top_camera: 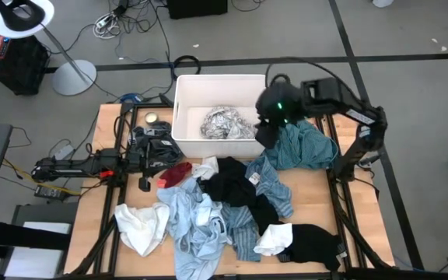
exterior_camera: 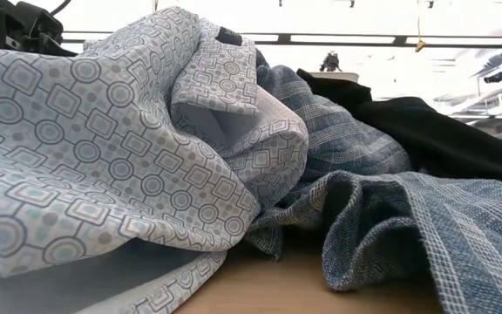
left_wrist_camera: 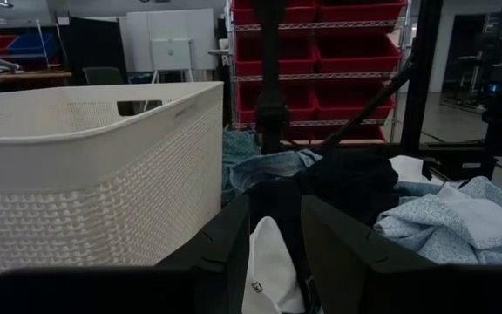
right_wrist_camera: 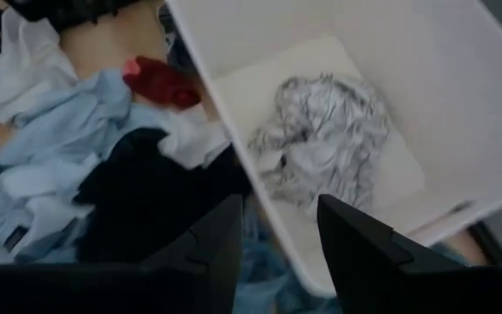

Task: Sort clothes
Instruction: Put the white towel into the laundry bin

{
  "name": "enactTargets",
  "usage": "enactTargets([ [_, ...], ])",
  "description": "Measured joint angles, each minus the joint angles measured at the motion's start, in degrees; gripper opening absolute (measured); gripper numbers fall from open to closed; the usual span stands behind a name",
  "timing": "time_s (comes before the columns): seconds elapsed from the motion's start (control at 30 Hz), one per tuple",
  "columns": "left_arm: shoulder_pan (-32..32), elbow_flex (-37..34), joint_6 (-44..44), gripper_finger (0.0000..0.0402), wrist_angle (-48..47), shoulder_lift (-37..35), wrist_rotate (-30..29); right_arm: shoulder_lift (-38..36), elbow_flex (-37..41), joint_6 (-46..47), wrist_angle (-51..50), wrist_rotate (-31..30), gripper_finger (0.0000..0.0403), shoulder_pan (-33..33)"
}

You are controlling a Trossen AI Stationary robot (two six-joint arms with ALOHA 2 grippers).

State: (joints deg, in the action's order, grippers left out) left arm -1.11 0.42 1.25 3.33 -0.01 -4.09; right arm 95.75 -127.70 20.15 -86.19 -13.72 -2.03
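The clothes lie heaped on the wooden table (top_camera: 317, 194): light blue shirts (top_camera: 201, 222), black pieces (top_camera: 236, 187), a white piece (top_camera: 142, 225), a small red one (top_camera: 177, 173) and a teal garment (top_camera: 306, 148). A grey-white patterned garment (top_camera: 228, 123) lies on the floor of the white bin (top_camera: 179, 109); it also shows in the right wrist view (right_wrist_camera: 321, 139). My right gripper (right_wrist_camera: 277, 240) is open above the bin's near right corner, over the teal garment. My left gripper (left_wrist_camera: 273, 249) is open at the table's left, beside the bin, with a white cloth (left_wrist_camera: 268, 270) lying beyond its fingers.
The bin's woven wall (left_wrist_camera: 103, 192) stands close beside my left gripper. In the low view a patterned light blue shirt (exterior_camera: 103, 148) and a blue woven garment (exterior_camera: 425, 227) fill the near edge. Bare wood shows at the table's near left (top_camera: 103, 241).
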Motion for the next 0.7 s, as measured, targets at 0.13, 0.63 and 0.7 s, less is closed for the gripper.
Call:
enactTargets([
  [0.13, 0.0, 0.0, 0.0, 0.0113, 0.0, 0.0, 0.0, 0.4, 0.0, 7.8, -3.2, -4.7, 0.0151, 8.1],
  [0.63, 0.0, 0.0, 0.0, 0.0113, 0.0, 0.0, 0.0, 0.5, 20.7, 51.2, -3.3, -14.0, 0.0149, 34.7],
  [0.7, 0.0, 0.0, 0.0, 0.0113, 0.0, 0.0, 0.0, 0.5, 24.7, 56.4, -1.0, -12.2, 0.015, 36.7],
])
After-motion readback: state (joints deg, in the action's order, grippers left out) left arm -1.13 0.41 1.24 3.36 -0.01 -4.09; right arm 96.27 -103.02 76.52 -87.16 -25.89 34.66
